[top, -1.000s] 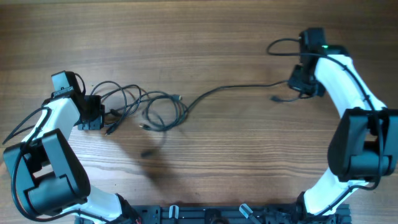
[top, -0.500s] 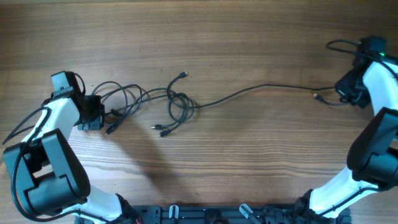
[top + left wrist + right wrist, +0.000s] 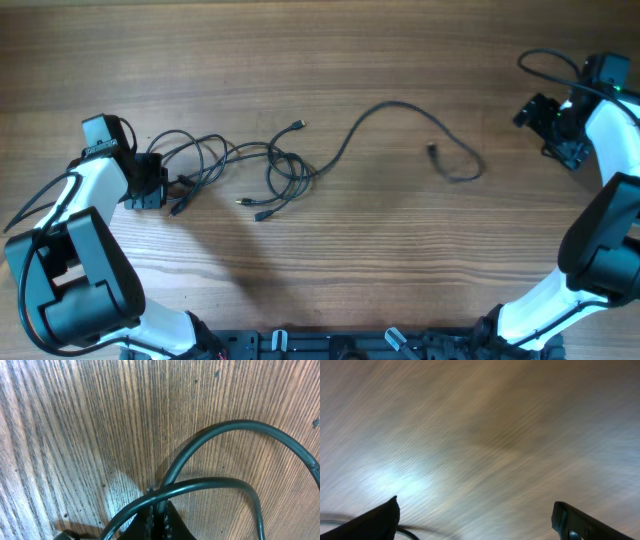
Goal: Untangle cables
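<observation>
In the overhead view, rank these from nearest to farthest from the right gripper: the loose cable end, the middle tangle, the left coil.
From the right gripper:
1. Loose cable end, right of centre.
2. Middle tangle, centre-left.
3. Left coil, far left, by the left gripper.

Place: a robotics lab bench, as far as the views reach.
Surface: a wood-grain desk (image 3: 330, 60) fills every view.
Equipment: a white-and-black left arm (image 3: 95, 185) and right arm (image 3: 610, 140), with a black rail (image 3: 330, 345) at the near edge.
Work items: thin black cables (image 3: 270, 165) lie loose.
</observation>
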